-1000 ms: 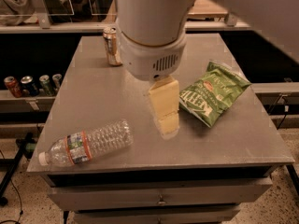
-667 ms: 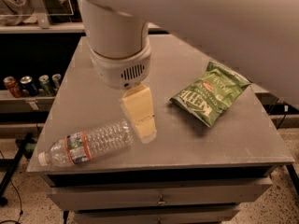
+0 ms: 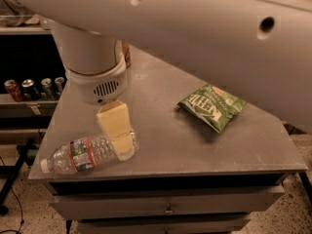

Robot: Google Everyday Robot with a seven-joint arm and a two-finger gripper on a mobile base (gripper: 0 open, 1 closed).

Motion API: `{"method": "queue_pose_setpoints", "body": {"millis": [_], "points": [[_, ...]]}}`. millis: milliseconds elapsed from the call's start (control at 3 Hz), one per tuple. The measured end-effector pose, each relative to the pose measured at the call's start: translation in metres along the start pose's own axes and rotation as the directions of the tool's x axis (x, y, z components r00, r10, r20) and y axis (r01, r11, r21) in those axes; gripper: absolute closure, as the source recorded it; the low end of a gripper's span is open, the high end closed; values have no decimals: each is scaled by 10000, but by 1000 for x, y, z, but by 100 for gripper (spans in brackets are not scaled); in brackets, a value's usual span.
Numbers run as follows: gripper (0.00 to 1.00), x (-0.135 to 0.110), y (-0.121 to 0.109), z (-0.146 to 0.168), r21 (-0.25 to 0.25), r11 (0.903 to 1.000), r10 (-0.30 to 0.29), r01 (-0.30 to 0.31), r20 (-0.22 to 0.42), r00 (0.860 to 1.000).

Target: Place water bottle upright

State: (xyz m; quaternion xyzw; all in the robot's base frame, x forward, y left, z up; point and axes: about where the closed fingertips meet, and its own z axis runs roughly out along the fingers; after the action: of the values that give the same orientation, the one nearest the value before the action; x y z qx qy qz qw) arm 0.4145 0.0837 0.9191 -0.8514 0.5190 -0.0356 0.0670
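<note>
Camera view shows the water bottle (image 3: 83, 152) lying on its side at the front left corner of the bench (image 3: 185, 150), cap pointing left. The pincer (image 3: 122, 147) is down at the bottle's base end; how far open it is cannot be told.

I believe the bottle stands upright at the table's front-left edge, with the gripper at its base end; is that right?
Not quite: the camera view shows the bottle lying on its side, not upright. It is at the table's front-left edge, with the gripper at its base end.
</note>
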Motion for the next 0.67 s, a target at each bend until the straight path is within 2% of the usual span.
{"method": "queue_pose_setpoints", "body": {"millis": [333, 667], "points": [[0, -8, -1, -1, -35, 9998, 171, -171, 126, 9998], [0, -20, -4, 13, -435, 9985, 347, -346, 9, 9994]]}}
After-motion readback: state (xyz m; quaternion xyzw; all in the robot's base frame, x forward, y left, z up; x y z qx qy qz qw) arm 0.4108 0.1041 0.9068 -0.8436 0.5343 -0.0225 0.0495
